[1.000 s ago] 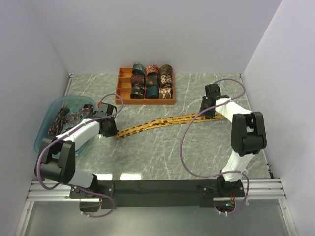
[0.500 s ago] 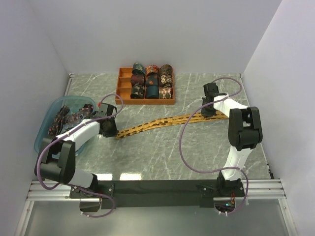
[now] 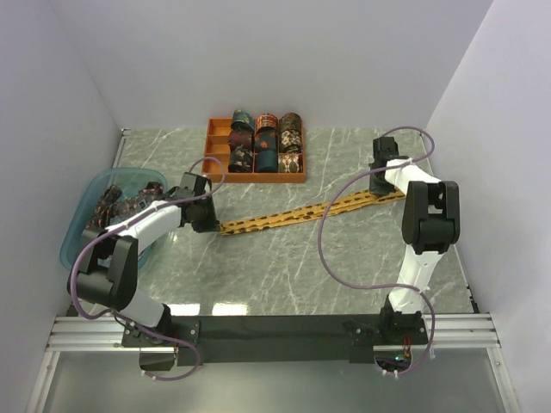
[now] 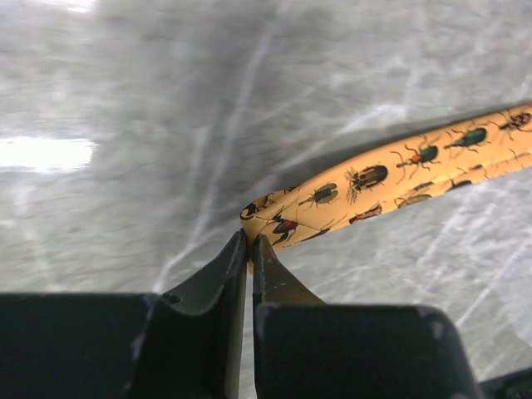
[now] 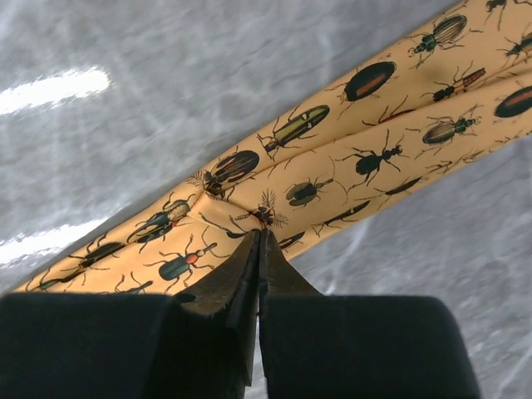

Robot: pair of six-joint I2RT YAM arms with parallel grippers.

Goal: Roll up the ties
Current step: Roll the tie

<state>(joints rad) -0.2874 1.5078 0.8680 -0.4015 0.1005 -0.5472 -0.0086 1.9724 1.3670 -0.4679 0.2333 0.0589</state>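
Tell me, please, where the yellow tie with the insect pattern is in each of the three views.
Top view: the tie lies slanted across the middle of the table.
Left wrist: its end runs from the right edge to the left gripper at the centre.
Right wrist: it crosses from lower left to upper right, above the right gripper.
Shared landmark: the grey marble table.

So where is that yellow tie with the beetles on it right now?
In the top view the yellow tie lies stretched across the table, just nearer than the orange tray, pinched near its ends by the left tool and right tool.
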